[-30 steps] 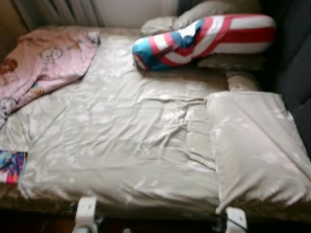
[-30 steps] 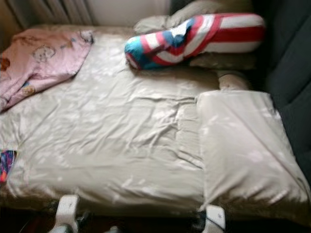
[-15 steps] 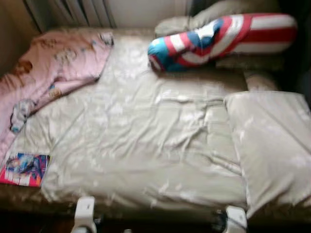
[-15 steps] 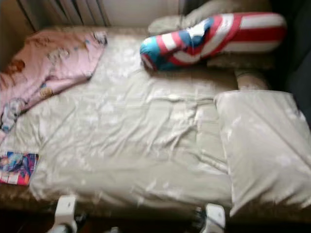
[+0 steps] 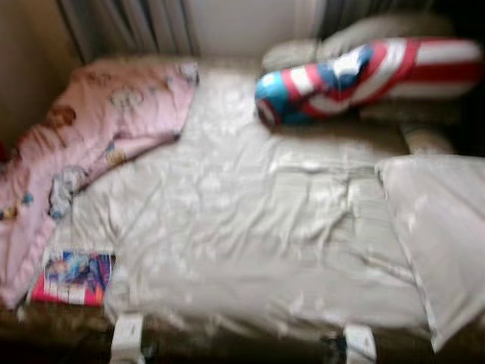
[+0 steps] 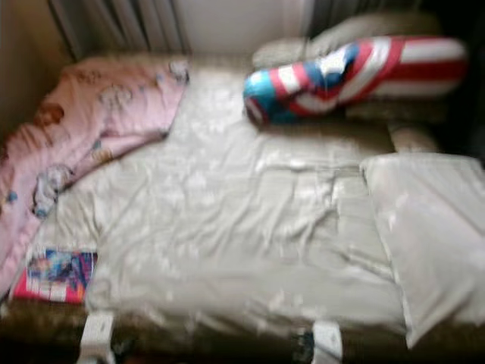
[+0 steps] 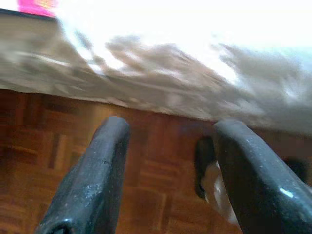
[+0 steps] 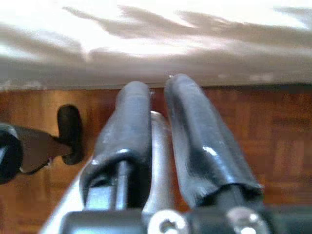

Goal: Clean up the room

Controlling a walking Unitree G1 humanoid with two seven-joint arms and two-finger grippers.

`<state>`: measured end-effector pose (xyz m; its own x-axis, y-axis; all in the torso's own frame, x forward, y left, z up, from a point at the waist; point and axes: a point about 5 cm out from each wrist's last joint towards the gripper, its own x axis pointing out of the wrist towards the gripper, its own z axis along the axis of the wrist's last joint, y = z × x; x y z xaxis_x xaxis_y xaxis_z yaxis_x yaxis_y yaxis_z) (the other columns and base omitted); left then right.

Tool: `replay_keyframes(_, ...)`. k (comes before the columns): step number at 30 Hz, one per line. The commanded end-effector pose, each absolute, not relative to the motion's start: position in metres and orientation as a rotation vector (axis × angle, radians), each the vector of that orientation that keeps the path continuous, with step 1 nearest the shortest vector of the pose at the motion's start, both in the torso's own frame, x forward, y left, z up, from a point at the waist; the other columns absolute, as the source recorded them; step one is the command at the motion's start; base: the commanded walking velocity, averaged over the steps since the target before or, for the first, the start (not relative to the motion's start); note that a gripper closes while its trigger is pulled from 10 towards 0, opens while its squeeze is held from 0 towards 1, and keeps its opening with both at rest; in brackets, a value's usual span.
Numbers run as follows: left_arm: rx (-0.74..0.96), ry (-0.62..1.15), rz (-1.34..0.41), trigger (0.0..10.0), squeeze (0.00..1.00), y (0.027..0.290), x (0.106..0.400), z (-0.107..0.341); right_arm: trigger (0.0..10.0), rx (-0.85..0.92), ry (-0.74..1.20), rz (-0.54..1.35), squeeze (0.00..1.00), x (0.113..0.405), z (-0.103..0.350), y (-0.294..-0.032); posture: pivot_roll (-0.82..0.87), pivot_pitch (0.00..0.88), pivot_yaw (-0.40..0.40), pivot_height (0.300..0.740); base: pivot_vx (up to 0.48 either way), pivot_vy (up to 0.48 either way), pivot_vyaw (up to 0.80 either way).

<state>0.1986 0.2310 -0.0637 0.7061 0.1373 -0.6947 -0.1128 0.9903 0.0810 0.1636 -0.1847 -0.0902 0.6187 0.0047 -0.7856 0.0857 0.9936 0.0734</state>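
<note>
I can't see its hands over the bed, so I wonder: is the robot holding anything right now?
Nothing is held. The left gripper has its jaws apart over bare wooden floor; the right gripper has its jaws closed with nothing between them.

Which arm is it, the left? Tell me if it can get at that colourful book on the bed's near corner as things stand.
Probably yes. The book lies flat at the bed's near left edge with nothing on top of it, and the pink blanket only borders it. The left gripper hangs above bed height over the wooden floor, fingers open, so it must move over the book first.

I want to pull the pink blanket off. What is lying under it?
The pink blanket lies on the beige bed cover, its lower edge beside a colourful book. Whatever else it covers is hidden.
</note>
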Motion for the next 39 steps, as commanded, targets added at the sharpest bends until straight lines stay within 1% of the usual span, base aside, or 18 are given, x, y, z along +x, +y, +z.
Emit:
replay_keyframes(1,0.026,0.827,0.145,10.0,0.00,0.230,0.185,-0.072,10.0,0.105,0.921,-0.064,0.00,0.158,-0.092,-0.192,0.02,0.114,0.015,0.740,0.000,0.349,0.79)
replay_keyframes(2,0.026,0.823,0.146,10.0,0.00,0.230,0.186,-0.071,10.0,0.140,0.923,-0.100,0.00,0.157,-0.092,-0.193,0.02,0.123,0.017,0.740,0.000,0.349,0.00)
replay_keyframes(4,0.027,0.821,0.146,10.0,0.00,0.230,0.186,-0.071,10.0,0.146,0.923,-0.112,0.00,0.156,-0.092,-0.195,0.02,0.123,0.017,0.740,0.000,0.414,0.00)
replay_keyframes(15,0.029,0.817,0.150,10.0,0.00,0.232,0.189,-0.069,10.0,0.145,0.941,-0.109,0.00,0.148,-0.095,-0.199,0.03,0.146,0.016,0.740,0.000,0.382,0.00)
replay_keyframes(26,0.028,0.827,0.155,10.0,0.00,0.233,0.186,-0.071,10.0,0.144,0.942,-0.104,0.00,0.149,-0.094,-0.200,0.03,0.164,0.014,0.740,0.000,0.348,0.00)
replay_keyframes(31,0.026,0.828,0.156,10.0,0.00,0.233,0.185,-0.071,10.0,0.149,0.937,-0.090,0.00,0.154,-0.094,-0.189,0.03,0.168,0.013,0.740,0.000,0.373,0.00)
replay_keyframes(32,0.026,0.828,0.156,10.0,0.00,0.233,0.185,-0.071,10.0,0.149,0.937,-0.086,0.00,0.155,-0.094,-0.186,0.03,0.170,0.013,0.740,0.000,0.480,0.00)
replay_keyframes(33,0.024,0.827,0.156,10.0,0.00,0.233,0.185,-0.071,10.0,0.149,0.934,-0.069,0.00,0.158,-0.094,-0.176,0.03,0.172,0.012,0.740,0.000,0.480,0.00)
replay_keyframes(35,0.024,0.827,0.156,10.0,0.00,0.233,0.185,-0.071,10.0,0.148,0.933,-0.065,0.00,0.159,-0.094,-0.174,0.03,0.172,0.012,0.740,0.000,0.480,0.00)
replay_keyframes(39,0.023,0.828,0.154,10.0,0.00,0.232,0.184,-0.072,10.0,0.151,0.913,-0.055,0.00,0.171,-0.090,-0.165,0.02,0.182,0.013,0.740,0.000,0.000,0.00)
